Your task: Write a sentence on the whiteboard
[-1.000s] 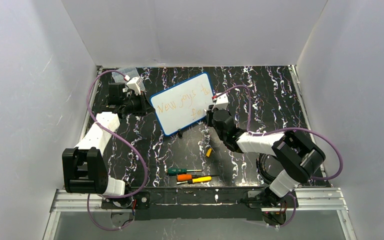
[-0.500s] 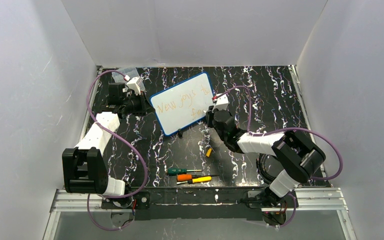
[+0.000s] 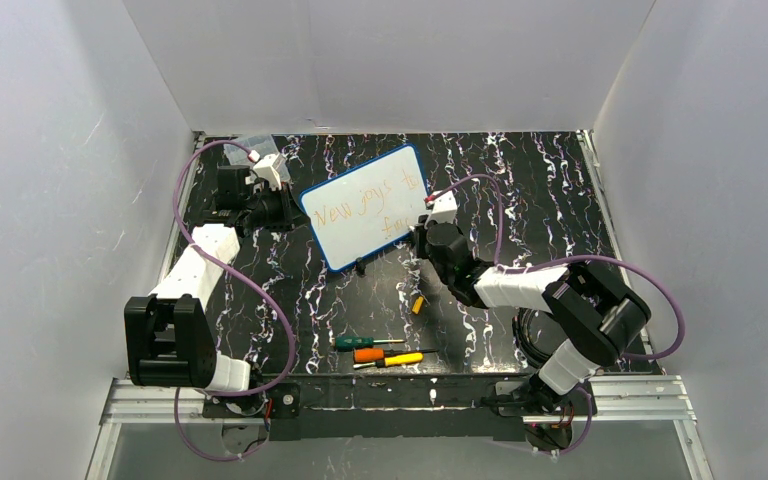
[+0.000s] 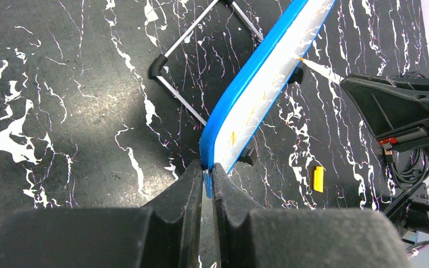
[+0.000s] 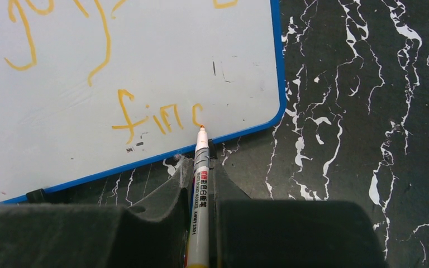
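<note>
The whiteboard [image 3: 365, 205], white with a blue frame, stands tilted on its stand at the table's middle back. My left gripper [image 4: 206, 170] is shut on its blue left edge [image 4: 257, 78]. The sentence [image 3: 370, 195] is in thin orange letters in two lines; in the right wrist view the lower line [image 5: 156, 117] reads "fin" plus a partial letter. My right gripper [image 5: 201, 162] is shut on a white board marker [image 5: 199, 195], whose orange tip touches the board at the end of the lower line. In the top view the right gripper [image 3: 422, 235] is at the board's lower right corner.
A yellow marker cap [image 3: 417, 304] lies on the black marbled table in front of the board. Screwdrivers with green [image 3: 365, 343], orange and yellow [image 3: 390, 359] handles lie near the front edge. A clear plastic box [image 3: 255, 145] sits at the back left. White walls enclose the table.
The right gripper has shifted very slightly down the board with the marker; the board and left arm have not moved.
</note>
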{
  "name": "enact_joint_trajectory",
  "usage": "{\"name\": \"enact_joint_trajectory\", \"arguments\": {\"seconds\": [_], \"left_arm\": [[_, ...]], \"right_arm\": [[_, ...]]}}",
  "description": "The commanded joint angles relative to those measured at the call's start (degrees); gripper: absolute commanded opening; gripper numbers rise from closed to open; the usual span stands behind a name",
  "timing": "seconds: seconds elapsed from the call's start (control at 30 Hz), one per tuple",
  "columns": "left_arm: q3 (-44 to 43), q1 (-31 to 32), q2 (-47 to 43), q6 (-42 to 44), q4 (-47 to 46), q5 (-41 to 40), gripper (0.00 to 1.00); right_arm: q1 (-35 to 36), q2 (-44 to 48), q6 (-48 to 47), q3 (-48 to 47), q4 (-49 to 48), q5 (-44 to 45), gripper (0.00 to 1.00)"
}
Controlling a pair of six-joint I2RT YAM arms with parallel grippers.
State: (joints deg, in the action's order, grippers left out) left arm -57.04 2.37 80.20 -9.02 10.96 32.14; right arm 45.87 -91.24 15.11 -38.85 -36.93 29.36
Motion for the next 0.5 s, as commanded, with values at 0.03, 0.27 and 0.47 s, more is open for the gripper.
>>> {"name": "enact_joint_trajectory", "arguments": {"seconds": [0.03,0.27,0.47], "left_arm": [[-0.6,-0.2,-1.2,0.5,0.6,0.9,0.0],[-0.6,-0.2,-1.2,0.4,0.5,0.8,0.0],[-0.5,-0.2,-1.3,0.5,0.5,0.8,0.0]], "right_arm": [[0.0,-1.2,-0.3,-3.5,-0.3,2.4,0.01],[0.0,-1.7,-1.9,-7.0,-1.3,2.7,0.01],[0.0,-1.5,-2.9,-8.4,-1.7,2.9,0.01]]}}
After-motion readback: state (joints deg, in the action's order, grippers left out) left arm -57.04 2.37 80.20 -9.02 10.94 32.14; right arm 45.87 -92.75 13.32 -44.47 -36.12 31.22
